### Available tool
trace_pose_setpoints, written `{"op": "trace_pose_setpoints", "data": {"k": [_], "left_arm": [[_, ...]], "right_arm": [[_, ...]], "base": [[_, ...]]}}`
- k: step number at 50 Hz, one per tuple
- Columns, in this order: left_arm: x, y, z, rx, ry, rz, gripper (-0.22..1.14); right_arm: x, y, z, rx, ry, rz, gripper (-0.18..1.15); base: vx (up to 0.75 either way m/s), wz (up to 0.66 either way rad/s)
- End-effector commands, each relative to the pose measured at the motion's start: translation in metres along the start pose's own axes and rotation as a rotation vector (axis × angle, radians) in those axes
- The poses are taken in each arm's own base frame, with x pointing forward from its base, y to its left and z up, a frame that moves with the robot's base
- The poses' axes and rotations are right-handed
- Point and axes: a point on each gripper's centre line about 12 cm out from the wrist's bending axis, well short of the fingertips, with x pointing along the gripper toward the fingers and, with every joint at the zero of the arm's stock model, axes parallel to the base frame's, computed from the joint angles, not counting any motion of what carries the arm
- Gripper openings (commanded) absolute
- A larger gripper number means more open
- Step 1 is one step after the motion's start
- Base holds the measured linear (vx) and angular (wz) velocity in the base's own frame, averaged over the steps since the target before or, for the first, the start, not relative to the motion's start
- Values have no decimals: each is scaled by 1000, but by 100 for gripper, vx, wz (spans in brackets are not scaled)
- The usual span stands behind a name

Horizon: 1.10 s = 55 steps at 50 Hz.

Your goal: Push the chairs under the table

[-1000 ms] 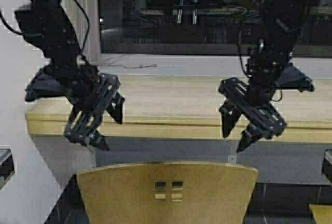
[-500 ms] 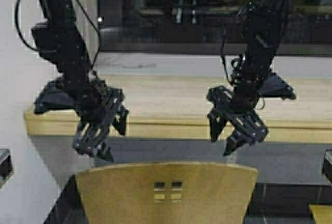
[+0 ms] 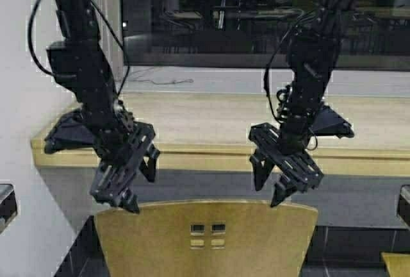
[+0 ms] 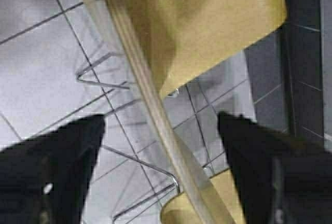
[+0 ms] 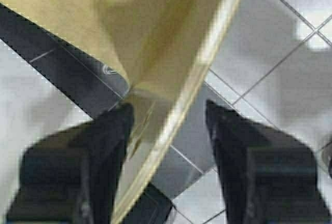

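Both grippers, left and right, hang with jaws spread astride the chair's backrest top edge; the worktop lies beyond, tiled floor below.

left end effector: lowered, now at chair backrest top, near left corner | right end effector: lowered and shifted left, fingers apparently straddling the backrest rim | both arms: reaching down further
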Motion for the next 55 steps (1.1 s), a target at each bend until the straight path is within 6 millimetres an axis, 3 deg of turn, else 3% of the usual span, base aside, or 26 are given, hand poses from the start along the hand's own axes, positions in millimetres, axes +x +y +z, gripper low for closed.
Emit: {"op": "trace_pose_setpoints", "data": {"k": [1, 21, 35, 41, 50, 55], "left_arm": [[9, -9, -3, -11, 0, -21, 97], [55, 2, 0, -60, -32, 19, 97], [64, 3, 13, -88, -52, 24, 93], [68, 3, 16, -92, -56, 28, 81], [75, 7, 15, -81, -53, 34, 46], [76, 4, 16, -85, -54, 27, 36]], "right_arm": [[4, 10, 1, -3, 1, 17, 83], [52, -1, -4, -6, 35, -57, 83], [68, -5, -5, -32, 40, -72, 81], [69, -3, -4, -41, 40, -67, 72], [69, -3, -4, -50, 39, -66, 44], [69, -3, -4, -53, 40, -67, 37]], "base": [[0, 0], [0, 0], [0, 0], [0, 0], [0, 0], [0, 0]]}}
